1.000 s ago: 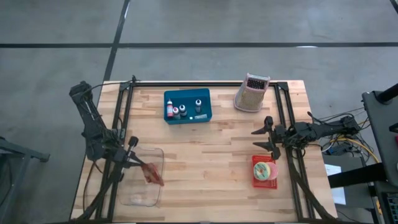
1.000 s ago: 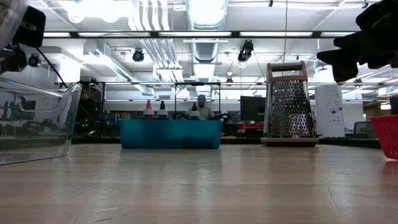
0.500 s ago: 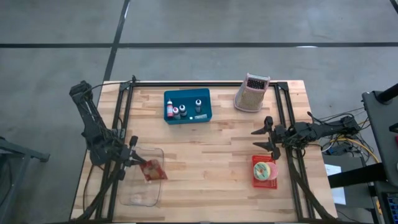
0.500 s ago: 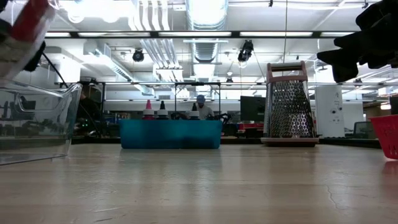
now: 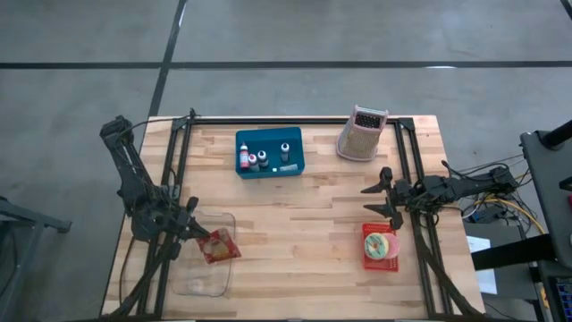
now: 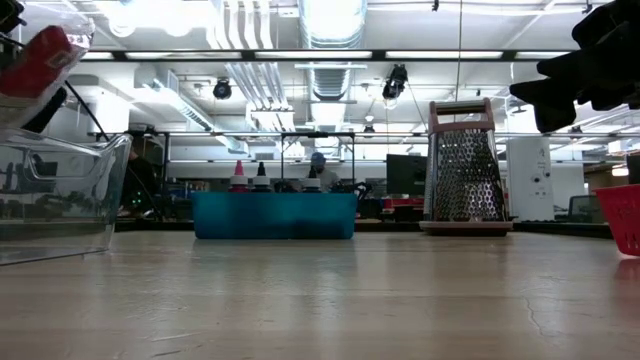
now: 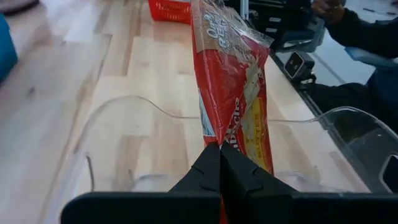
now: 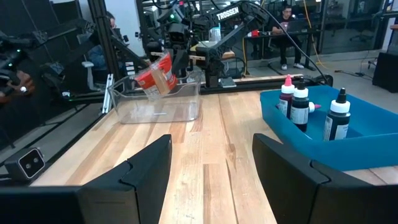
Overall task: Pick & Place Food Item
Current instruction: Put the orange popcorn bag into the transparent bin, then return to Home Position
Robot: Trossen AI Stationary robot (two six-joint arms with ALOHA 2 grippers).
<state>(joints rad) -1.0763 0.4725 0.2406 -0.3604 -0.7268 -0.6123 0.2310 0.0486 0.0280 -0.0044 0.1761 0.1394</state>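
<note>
My left claw (image 7: 220,163), pinched tight on the red packet (image 7: 233,87), hangs over the clear tub (image 5: 207,259) at the surface's (image 5: 295,224) left edge; my right claw (image 8: 211,165) gapes empty.

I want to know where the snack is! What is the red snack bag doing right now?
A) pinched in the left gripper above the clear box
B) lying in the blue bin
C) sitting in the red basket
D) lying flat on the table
A: the left gripper is shut on the red snack bag, held up over the clear box.
</note>
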